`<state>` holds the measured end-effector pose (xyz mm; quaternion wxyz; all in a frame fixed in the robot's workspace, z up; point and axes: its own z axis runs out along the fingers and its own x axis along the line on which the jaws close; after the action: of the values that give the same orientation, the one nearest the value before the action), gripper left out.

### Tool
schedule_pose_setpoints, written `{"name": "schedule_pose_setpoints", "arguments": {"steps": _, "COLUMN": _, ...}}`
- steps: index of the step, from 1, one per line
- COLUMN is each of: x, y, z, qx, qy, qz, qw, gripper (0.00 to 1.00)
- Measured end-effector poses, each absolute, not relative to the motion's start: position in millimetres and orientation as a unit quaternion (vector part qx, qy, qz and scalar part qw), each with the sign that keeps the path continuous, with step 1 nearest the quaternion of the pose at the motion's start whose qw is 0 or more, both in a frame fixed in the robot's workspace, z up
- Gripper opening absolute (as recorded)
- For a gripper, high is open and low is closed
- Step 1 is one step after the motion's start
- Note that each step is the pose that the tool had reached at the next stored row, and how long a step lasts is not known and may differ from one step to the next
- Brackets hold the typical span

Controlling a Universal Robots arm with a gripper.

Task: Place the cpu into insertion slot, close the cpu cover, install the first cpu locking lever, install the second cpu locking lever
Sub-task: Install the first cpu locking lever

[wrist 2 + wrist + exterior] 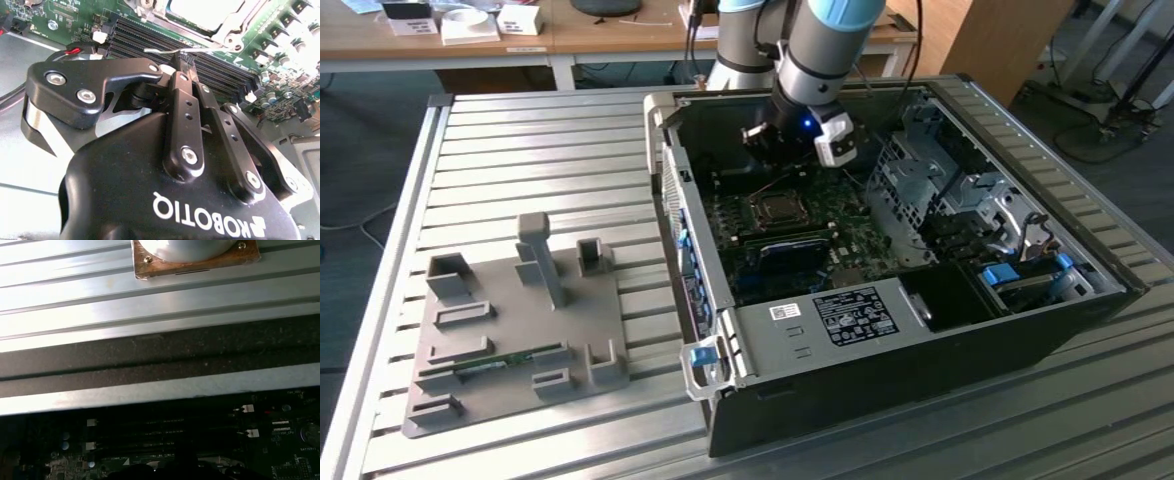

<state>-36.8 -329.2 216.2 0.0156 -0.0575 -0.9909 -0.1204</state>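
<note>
The cpu (202,11) sits in its socket on the motherboard (65,17), its pale metal top showing through the cover (225,25) lying flat around it. Just beside the socket, a thin wire lever (160,51) crosses the black memory slots (135,40). The gripper (184,59) has its jaws drawn together, tips at that lever; they do not pinch it. The open computer case (881,390) lies on a slatted desk (534,150), a grey tray (507,300) beside it.
</note>
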Motion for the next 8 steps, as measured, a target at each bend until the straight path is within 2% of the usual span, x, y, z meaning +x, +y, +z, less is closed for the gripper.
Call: {"name": "schedule_pose_setpoints", "arguments": {"steps": 8, "x": -36.2, "y": -329.2, "z": 212.0, "qx": -0.057, "qy": -0.991, "qz": -0.120, "qw": 0.016, "gripper": 0.11}}
